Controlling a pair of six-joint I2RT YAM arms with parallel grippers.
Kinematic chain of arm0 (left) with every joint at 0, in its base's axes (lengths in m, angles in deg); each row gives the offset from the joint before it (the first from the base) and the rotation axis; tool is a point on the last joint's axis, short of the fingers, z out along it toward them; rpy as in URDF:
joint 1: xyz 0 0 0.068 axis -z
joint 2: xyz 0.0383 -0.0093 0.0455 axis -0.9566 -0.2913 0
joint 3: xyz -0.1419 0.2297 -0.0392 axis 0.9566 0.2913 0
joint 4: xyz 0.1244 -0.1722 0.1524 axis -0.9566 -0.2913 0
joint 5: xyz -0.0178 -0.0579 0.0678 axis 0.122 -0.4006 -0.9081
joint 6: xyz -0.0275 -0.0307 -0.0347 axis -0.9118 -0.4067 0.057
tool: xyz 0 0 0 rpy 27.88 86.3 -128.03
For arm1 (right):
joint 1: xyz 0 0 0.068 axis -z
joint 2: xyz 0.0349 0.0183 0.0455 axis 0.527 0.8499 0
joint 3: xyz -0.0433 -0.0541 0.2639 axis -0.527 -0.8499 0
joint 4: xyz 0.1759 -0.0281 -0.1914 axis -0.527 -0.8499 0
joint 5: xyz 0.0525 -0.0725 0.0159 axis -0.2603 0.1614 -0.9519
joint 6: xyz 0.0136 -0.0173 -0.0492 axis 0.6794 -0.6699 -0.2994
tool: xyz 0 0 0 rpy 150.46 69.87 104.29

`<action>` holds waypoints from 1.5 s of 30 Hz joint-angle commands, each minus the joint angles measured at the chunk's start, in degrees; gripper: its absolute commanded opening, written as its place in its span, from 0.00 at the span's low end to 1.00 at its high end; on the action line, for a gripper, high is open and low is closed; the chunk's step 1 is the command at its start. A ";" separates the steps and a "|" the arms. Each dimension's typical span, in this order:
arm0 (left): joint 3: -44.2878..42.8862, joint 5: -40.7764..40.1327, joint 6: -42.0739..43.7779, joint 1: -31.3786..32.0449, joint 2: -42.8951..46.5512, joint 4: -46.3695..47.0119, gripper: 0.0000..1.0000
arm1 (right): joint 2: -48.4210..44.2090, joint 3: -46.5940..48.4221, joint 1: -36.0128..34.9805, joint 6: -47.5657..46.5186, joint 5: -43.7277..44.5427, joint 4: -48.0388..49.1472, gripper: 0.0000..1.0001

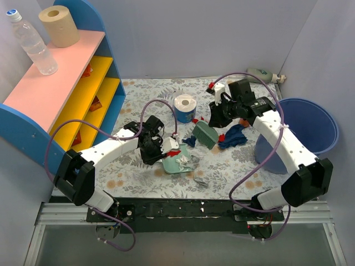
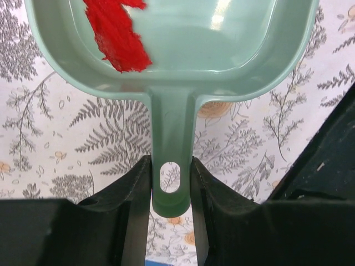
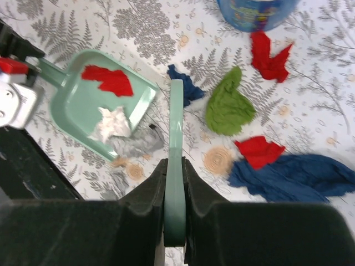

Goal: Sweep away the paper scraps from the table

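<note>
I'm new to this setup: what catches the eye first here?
The left gripper clamps a pale green dustpan at mid-table, with a red scrap lying in it. The right gripper holds a green brush beside it, with a green scrap and a dark blue scrap loose on the table nearby.

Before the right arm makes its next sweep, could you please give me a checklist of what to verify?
1. Left jaws shut on the dustpan handle: ok.
2. Right jaws shut on the sweeper: ok.
3. Lip of the dustpan flat on the table: cannot tell.
4. Red scrap and white scrap inside the dustpan: ok.
5. Grey scrap inside the dustpan: not ok, it sits at the lip.
6. Table cleared: not ok; green scrap and dark blue scrap lie loose.
</note>
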 commanded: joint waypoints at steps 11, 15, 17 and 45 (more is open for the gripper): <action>5.12 -7.82 7.58 -0.23 7.25 -9.48 0.00 | -10.75 -8.29 -0.60 -25.26 -13.65 -18.79 0.01; 5.38 -6.41 5.30 -0.23 6.19 -9.39 0.00 | -8.13 -8.72 -1.57 -39.05 -20.42 -27.23 0.01; 6.26 -5.62 4.77 -0.14 6.10 -9.30 0.00 | -6.81 -9.43 -3.85 -43.38 -20.52 -29.43 0.01; 10.04 -7.02 0.20 0.21 9.88 -4.03 0.00 | -7.39 -4.06 -10.71 -23.54 -5.00 -7.73 0.01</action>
